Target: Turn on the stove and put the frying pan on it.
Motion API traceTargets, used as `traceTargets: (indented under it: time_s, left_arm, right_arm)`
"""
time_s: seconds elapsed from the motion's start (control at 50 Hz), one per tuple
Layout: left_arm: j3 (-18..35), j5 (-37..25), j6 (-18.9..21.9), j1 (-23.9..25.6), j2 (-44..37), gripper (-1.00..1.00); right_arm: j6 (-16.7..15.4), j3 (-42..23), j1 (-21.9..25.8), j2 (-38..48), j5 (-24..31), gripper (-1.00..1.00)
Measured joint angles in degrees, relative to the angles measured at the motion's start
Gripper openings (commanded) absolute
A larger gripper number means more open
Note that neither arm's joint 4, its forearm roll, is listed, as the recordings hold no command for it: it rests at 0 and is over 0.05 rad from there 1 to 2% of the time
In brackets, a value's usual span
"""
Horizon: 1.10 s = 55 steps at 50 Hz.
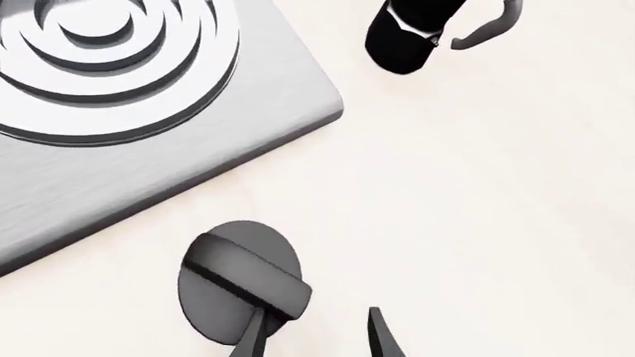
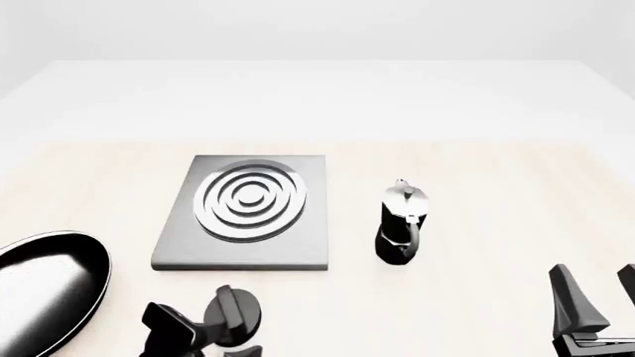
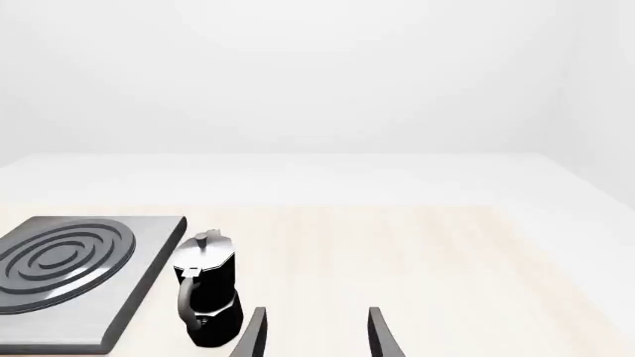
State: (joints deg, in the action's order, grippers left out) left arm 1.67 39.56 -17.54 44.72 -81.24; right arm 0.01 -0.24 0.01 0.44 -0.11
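Observation:
The stove is a grey slab [image 2: 297,238] with silver rings, lying mid-table, also seen in the left wrist view [image 1: 248,126] and the right wrist view [image 3: 129,297]. Its black ridged knob [image 2: 234,312] lies apart on the table in front of the slab. My left gripper [image 2: 205,341] hovers at the knob [image 1: 238,279], open, one finger [image 1: 253,335] over the knob's edge. The glossy black frying pan [image 2: 44,286] lies at the near left, cut off by the picture's edge, its handle out of view. My right gripper [image 2: 600,297] stands open and empty at the near right.
A black-and-silver moka pot [image 2: 402,223] stands upright just right of the slab; it also shows in the right wrist view [image 3: 207,297] and in part in the left wrist view [image 1: 407,33]. The light wooden table [image 2: 476,171] runs back to a white wall.

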Motion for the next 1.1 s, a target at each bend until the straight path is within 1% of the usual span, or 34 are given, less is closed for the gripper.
traceTargets:
  time_s: [0.4, 0.5, 0.6, 0.68, 0.82, 0.94, 1.1]
  left_arm:
    - [1.8, 0.0, 0.6, 1.8, -1.3, 1.0]
    - [1.9, -1.3, 0.9, 1.2, 0.0, 1.0]
    - [1.6, -4.6, 1.8, -0.4, 3.0, 1.0]
    - [1.5, -9.0, 2.7, -1.8, 6.9, 1.0]
    - [2.2, -19.8, 5.1, -4.9, 16.0, 1.0]
    - [3.8, -32.6, 8.1, -8.6, 25.9, 1.0]
    - [9.4, -50.2, 12.6, -14.6, 38.9, 1.0]
  right_arm:
    - [0.0, 0.0, 0.0, 0.0, 0.0, 1.0]
    - [0.0, 0.0, 0.0, 0.0, 0.0, 1.0]
    - [0.0, 0.0, 0.0, 0.0, 0.0, 1.0]
    - [0.0, 0.0, 0.0, 0.0, 0.0, 1.0]
    - [0.0, 0.0, 0.0, 0.0, 0.0, 1.0]
    - [0.0, 0.0, 0.0, 0.0, 0.0, 1.0]
    - [0.0, 0.0, 0.0, 0.0, 0.0, 1.0]
